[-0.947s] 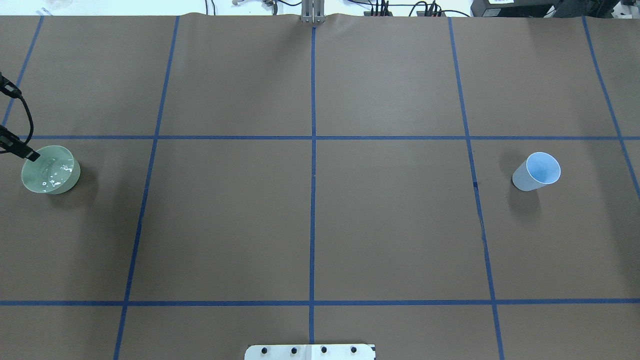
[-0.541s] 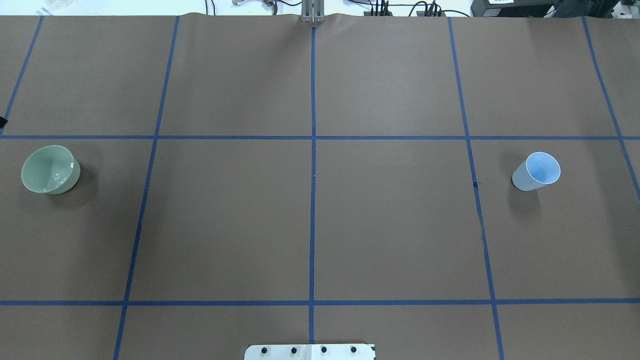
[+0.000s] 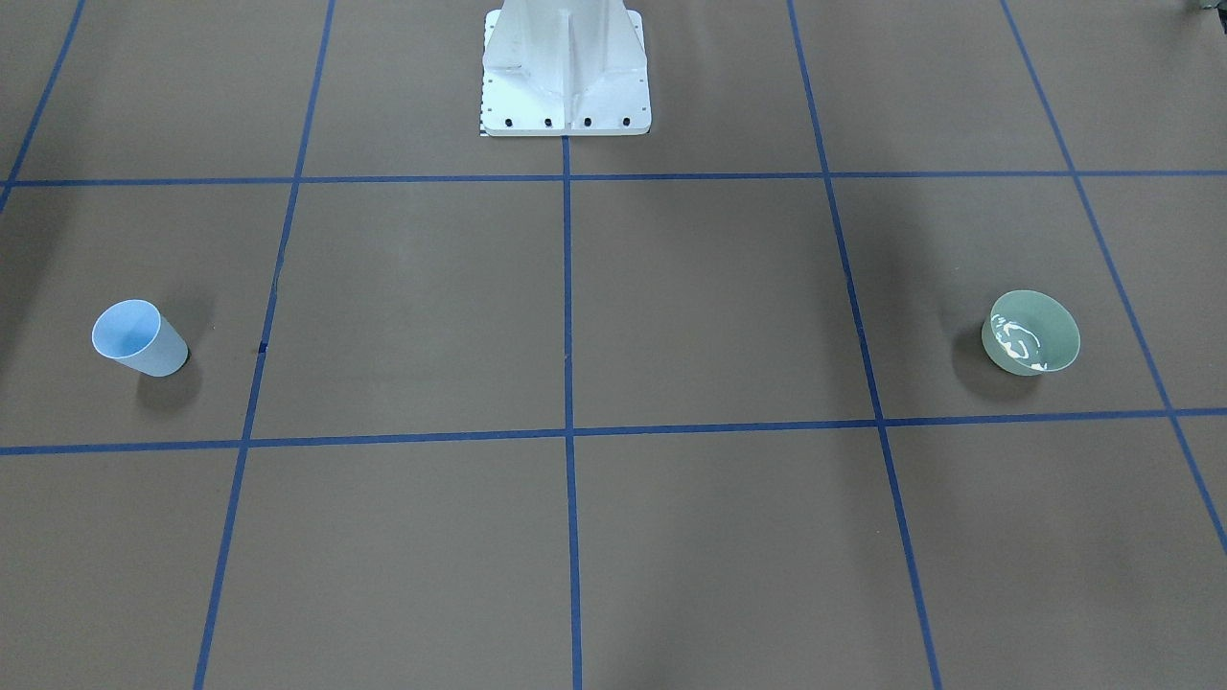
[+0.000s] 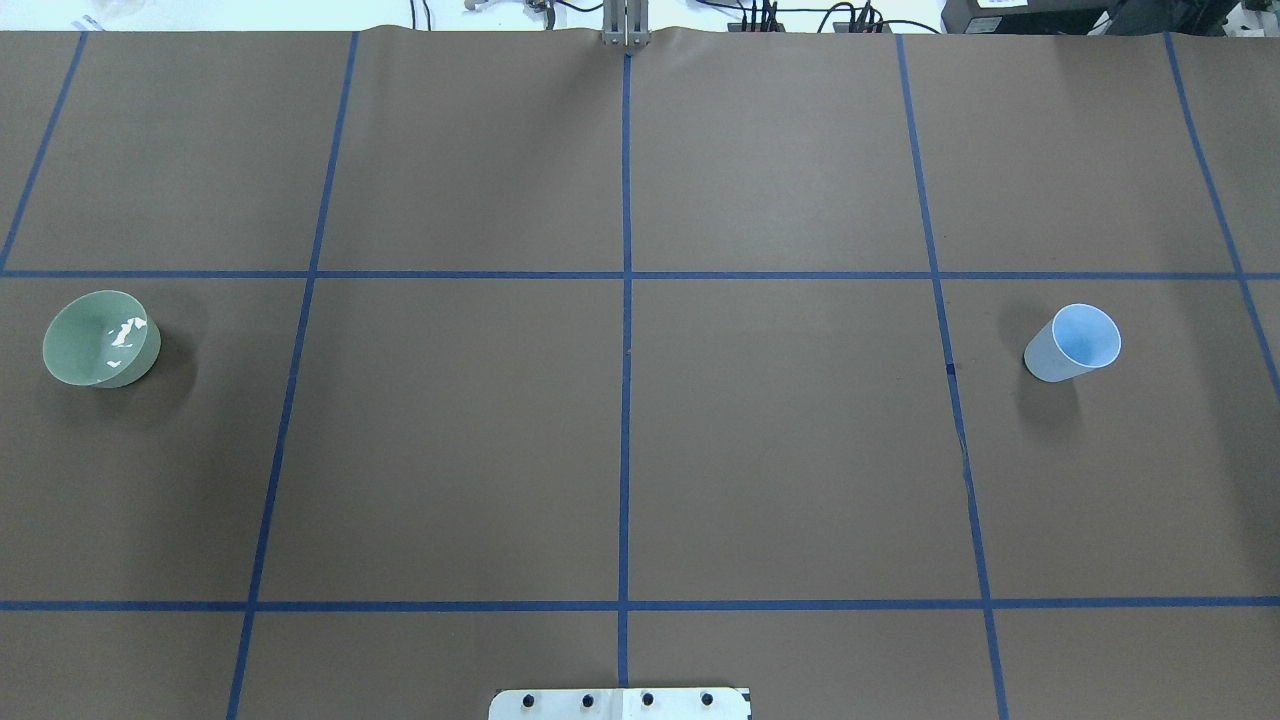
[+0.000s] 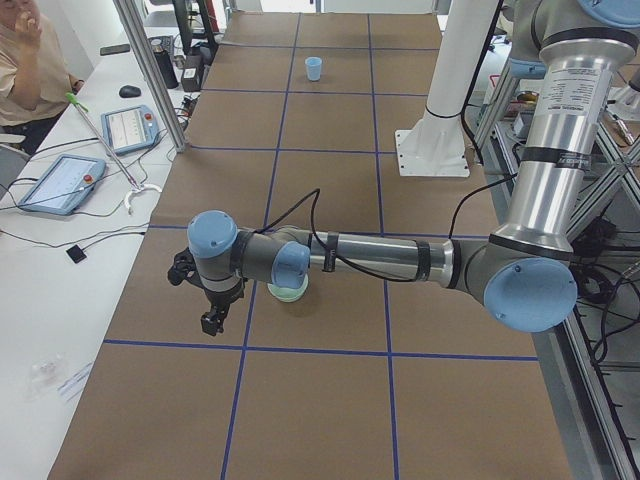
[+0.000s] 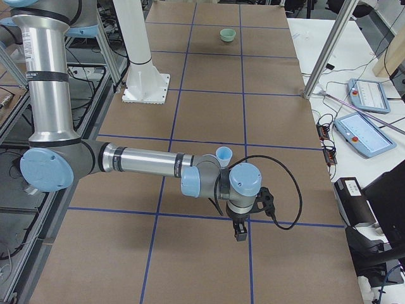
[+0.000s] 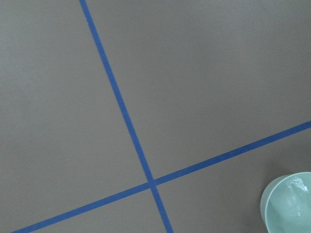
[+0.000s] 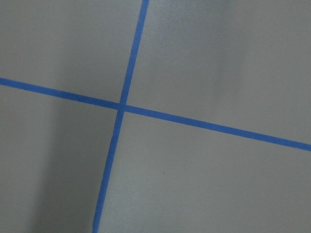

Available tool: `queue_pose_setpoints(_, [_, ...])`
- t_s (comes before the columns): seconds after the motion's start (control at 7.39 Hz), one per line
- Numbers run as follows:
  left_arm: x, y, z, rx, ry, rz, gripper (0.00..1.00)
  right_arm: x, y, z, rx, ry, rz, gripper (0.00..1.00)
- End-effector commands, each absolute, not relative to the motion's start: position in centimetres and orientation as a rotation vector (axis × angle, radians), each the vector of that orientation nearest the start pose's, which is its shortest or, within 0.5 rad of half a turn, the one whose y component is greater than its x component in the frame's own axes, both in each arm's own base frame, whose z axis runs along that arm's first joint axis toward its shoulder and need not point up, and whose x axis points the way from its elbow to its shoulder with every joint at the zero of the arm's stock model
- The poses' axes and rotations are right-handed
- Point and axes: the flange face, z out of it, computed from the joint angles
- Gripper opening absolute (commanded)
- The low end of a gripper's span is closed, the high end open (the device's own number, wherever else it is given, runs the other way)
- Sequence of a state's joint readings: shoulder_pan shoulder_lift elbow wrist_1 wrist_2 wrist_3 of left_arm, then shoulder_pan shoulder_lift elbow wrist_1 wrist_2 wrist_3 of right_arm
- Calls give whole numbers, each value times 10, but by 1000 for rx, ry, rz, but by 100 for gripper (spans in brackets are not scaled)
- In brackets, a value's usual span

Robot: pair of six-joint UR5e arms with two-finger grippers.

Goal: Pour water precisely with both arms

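2 arms stretched out low, 1 to each side of the white pedestal (image 3: 566, 67), grippers pointing down.
Left arm (image 5: 380, 258) reaches out on the pedestal's left, forearm crossing over the green bowl (image 4: 101, 338). Left gripper (image 5: 212, 320) hangs just beside the bowl, on the side away from the pedestal, clear of it. Right arm (image 6: 142, 161) mirrors that on the pedestal's right, with right gripper (image 6: 240, 233) just past the blue cup (image 4: 1073, 343). Jaw state: cannot tell for either, they only show in side views. Water (image 4: 122, 332) glints inside the bowl. Cup stands upright. Bowl and cup sit well apart, both forward of the pedestal, on the brown table (image 4: 780, 450) with its blue tape grid (image 4: 625, 400).
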State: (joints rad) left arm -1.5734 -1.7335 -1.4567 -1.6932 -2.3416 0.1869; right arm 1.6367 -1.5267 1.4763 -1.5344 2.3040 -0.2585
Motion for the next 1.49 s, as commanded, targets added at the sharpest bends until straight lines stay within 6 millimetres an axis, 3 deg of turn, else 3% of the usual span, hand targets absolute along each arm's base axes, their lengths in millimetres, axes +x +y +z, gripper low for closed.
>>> queue_pose_setpoints(0.0, [-79, -544, 649, 139, 743, 183, 100, 100, -502, 684, 104, -727, -180, 100])
queue_pose_setpoints(0.27, [-85, -527, 653, 95, 745, 157, 100, 100, -502, 684, 104, -727, -180, 100])
queue_pose_setpoints(0.54, [-87, -515, 643, 13, 739, 125, 100, 100, -501, 685, 102, -727, -179, 100])
queue_pose_setpoints(0.68, [-85, -508, 654, -6, 742, 117, 100, 100, -502, 684, 103, -727, -180, 100])
queue_pose_setpoints(1.35, [-85, -510, 632, 47, 735, 142, 100, 100, -499, 686, 98, -726, -175, 100])
